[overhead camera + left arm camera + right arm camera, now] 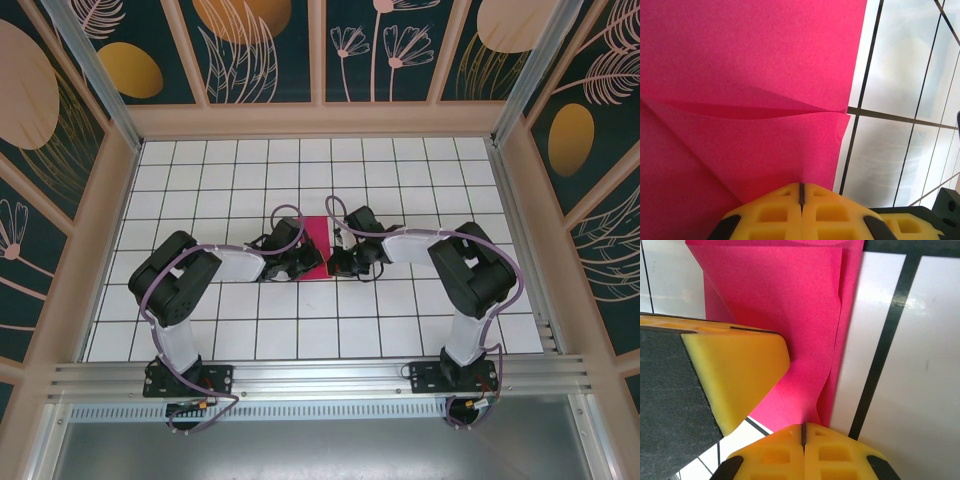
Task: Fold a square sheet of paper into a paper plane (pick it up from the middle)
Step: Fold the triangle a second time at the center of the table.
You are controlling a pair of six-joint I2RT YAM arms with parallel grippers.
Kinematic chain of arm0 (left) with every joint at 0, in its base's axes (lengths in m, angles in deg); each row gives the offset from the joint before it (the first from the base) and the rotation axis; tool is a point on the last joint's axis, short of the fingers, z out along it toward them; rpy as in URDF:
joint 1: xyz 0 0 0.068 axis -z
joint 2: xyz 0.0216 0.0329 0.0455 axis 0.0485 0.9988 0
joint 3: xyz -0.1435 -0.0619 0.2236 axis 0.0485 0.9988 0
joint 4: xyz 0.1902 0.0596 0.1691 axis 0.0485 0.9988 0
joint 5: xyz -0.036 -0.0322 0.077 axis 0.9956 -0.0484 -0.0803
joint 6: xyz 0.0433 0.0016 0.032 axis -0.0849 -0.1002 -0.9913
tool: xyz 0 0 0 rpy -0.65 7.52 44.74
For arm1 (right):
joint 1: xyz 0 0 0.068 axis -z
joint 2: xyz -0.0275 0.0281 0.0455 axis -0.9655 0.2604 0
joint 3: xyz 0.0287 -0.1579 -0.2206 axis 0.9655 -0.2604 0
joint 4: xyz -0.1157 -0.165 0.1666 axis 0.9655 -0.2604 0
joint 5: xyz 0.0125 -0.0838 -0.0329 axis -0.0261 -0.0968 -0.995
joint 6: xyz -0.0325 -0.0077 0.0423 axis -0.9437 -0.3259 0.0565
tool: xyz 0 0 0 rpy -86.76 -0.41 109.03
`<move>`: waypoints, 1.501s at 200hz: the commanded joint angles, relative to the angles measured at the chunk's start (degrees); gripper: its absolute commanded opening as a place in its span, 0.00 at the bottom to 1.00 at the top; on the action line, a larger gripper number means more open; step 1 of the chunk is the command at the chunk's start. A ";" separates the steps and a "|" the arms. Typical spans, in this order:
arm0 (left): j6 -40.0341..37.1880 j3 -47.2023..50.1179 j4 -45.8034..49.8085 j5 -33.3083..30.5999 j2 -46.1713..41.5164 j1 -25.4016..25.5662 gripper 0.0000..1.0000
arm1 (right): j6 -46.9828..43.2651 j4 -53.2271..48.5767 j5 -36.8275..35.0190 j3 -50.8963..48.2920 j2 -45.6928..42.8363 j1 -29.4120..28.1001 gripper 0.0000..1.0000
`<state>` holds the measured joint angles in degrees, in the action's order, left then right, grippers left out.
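Note:
The square sheet of paper (319, 240) is magenta-pink, partly folded, and lies on the white grid table between my two grippers. In the left wrist view the sheet (740, 60) has a folded flap with a raised crease. My left gripper (801, 186) is shut with its tips against the sheet; I cannot tell if it pinches any paper. In the right wrist view the sheet's (780, 300) top layer buckles up into my right gripper (803, 426), which is shut on its near end. A left fingertip (735, 375) rests on the paper there. Seen from above, the left gripper (303, 265) and right gripper (340, 265) nearly meet.
The white gridded table (400, 320) is boxed in by wooden frame walls (520, 200) at the back and both sides. An aluminium rail (320, 378) carrying both arm bases runs along the near edge. Purple cables (285, 212) loop over each wrist.

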<state>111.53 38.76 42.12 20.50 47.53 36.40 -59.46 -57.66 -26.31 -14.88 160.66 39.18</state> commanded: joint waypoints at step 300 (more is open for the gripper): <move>-10.79 0.66 4.04 -1.25 0.13 -8.47 0.06 | -5.19 -10.29 -6.60 -4.12 3.09 2.46 0.01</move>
<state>103.42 37.56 45.01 22.60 47.49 30.78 -63.50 -57.36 -25.72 -16.12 160.40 40.32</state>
